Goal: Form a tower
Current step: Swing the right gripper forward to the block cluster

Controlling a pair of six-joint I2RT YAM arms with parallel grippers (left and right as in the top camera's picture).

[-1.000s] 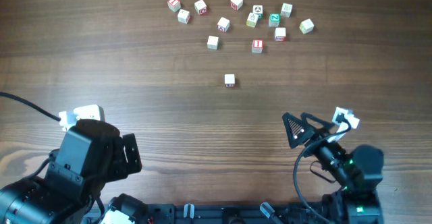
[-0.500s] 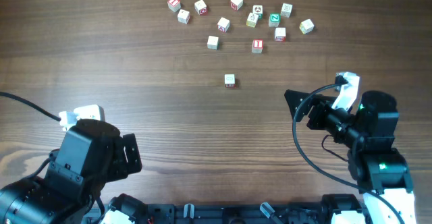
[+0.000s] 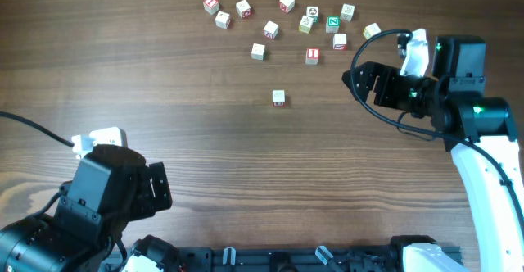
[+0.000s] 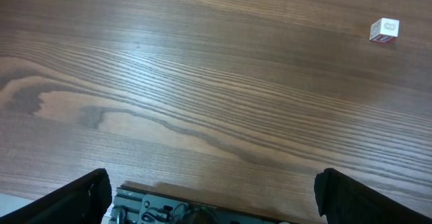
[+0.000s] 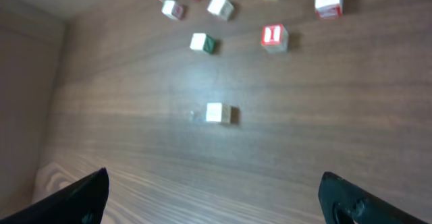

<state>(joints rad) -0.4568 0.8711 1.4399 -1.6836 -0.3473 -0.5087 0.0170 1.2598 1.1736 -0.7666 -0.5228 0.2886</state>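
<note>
Two arms share a wide brown wooden table [image 3: 205, 141] with a visible grain. The left arm [image 3: 98, 198] is bunched up at the near left corner, a bulky black mass with a white part on top. Its wrist camera looks down on bare wood, and the left jaws stand wide apart, one dark tip in each lower corner of that view with nothing between them. The right arm [image 3: 483, 157] reaches from the near right corner toward the far side, its white link leading up to a black wrist with a looped black cable. The right jaws are also spread wide and hold nothing, and they point left across the table. About a dozen loose cubes [image 3: 271, 30] lie scattered along the far edge. They are pale wood, most with red marks and a few with green or black, and the nearest of them sit just beyond the right arm's tip. The tower [image 3: 278, 98] is so far only one small pale cube with red marks. It stands alone near the middle of the table, on the near side of the scatter, well apart from both arms and to the left of the right jaws.
</note>
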